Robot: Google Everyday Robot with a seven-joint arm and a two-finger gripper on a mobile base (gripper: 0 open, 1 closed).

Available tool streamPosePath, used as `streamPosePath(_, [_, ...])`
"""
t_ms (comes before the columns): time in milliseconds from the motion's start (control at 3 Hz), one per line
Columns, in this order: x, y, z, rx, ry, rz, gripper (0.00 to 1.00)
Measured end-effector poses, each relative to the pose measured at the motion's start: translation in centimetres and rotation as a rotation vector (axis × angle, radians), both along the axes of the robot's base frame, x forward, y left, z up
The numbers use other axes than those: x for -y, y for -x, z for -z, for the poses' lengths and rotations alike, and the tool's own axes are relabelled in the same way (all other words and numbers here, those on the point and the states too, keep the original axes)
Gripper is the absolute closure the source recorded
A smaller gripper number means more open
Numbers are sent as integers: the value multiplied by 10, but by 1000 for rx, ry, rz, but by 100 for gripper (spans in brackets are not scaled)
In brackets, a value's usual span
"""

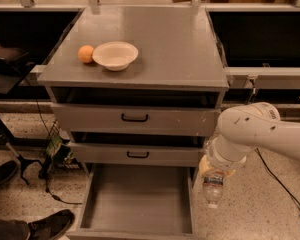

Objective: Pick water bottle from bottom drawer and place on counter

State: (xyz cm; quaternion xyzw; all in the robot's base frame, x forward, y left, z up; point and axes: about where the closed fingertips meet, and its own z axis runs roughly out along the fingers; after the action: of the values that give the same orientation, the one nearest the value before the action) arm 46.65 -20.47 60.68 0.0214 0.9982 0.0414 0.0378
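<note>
Gripper (216, 169), jaws clamped on water bottle (213, 188) hanging below, suspended beside right edge of open bottom drawer (140, 204).

Clear plastic water bottle (213, 187), glossy counter (165, 39)

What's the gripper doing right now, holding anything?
Gripper: closed on the bottle, above the right edge of the bottom drawer.

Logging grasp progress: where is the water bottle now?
Camera view, lower right: the small clear plastic water bottle hangs in the hand, beside the right wall of the grey bottom drawer.
</note>
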Motion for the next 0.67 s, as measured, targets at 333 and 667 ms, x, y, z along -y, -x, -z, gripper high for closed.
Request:
streamPosePath(333, [0, 0, 0, 0, 0, 0, 100])
streamPosePath(667, [-4, 0, -2, 7, -21, -16, 100])
